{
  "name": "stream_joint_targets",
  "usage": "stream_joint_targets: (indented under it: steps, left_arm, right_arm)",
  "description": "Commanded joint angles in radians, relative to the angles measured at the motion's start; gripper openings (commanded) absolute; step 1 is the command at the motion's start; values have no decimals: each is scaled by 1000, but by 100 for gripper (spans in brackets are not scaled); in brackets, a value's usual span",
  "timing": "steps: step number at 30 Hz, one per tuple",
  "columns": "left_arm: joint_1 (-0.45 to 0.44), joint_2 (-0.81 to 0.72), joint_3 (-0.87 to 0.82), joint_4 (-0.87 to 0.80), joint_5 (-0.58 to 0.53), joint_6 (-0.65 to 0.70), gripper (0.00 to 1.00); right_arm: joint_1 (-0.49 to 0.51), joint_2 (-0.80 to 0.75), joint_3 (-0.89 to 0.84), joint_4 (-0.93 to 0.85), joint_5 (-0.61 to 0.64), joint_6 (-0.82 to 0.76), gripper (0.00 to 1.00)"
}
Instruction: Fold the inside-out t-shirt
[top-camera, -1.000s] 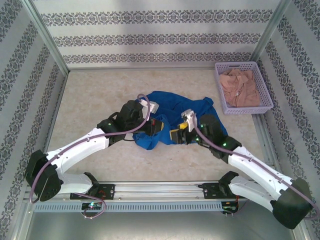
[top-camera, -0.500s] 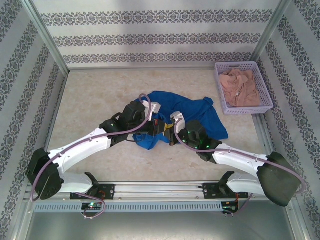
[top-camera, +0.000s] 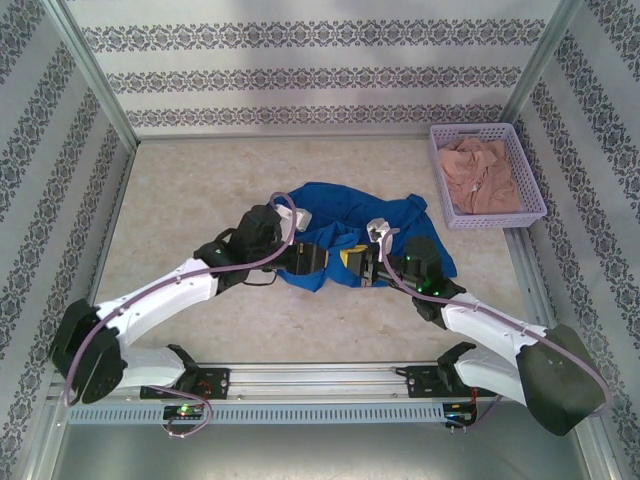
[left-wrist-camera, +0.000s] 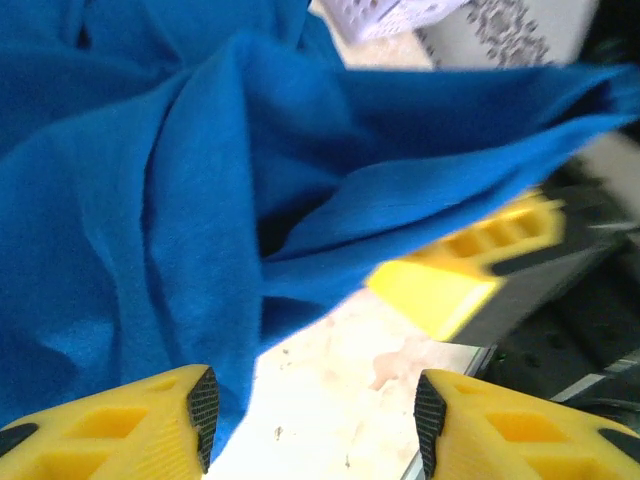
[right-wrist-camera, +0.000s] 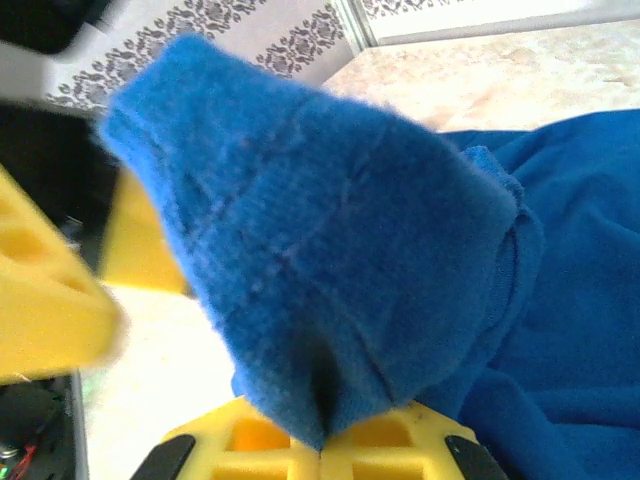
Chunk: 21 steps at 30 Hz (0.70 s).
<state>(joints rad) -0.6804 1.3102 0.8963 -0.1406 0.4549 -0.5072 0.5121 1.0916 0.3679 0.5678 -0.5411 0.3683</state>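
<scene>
The royal-blue t-shirt (top-camera: 345, 212) lies crumpled mid-way across the table (top-camera: 180, 190). The left gripper (left-wrist-camera: 312, 405) has its jaws spread apart beside the cloth. The right gripper (right-wrist-camera: 320, 448) pinches a fold.

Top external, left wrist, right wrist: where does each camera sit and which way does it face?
Top external: above and behind the bases, looking down on table, left arm, right arm, t-shirt, basket.
Left wrist: on the left arm, facing rightward; open left gripper at bottom.
Right wrist: on the right arm, facing leftward; right gripper, shut on the t-shirt, at bottom.
Shared: both wrist views show the t-shirt and the other gripper's yellow finger.
</scene>
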Motion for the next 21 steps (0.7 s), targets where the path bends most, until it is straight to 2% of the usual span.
stream_joint_targets:
  steps: [1,4,10,13,15,21]
  left_arm:
    - [4,53,36,26,28,44,52]
    - [4,100,67,-4,-1,61,44]
    - [17,152,79,33,9,46,24]
    - [40,157,74,61,37,35,8]
    - [61,152,68,81,75,27,2]
    - [124,52,-18,247,298,-57,0]
  right_arm:
    - [-12,-25,-16,51,-59,11,0]
    - [-15,-36,-18,44,-56,9,0]
    - [-22,-57,-18,16,-60,-10,0]
    - [-34,-79,-53,-1,-67,-20,0]
    - [-43,-95,-54,-27,-73,-34,0]
    - [-84,-147,-56,-132,-35,-66,0]
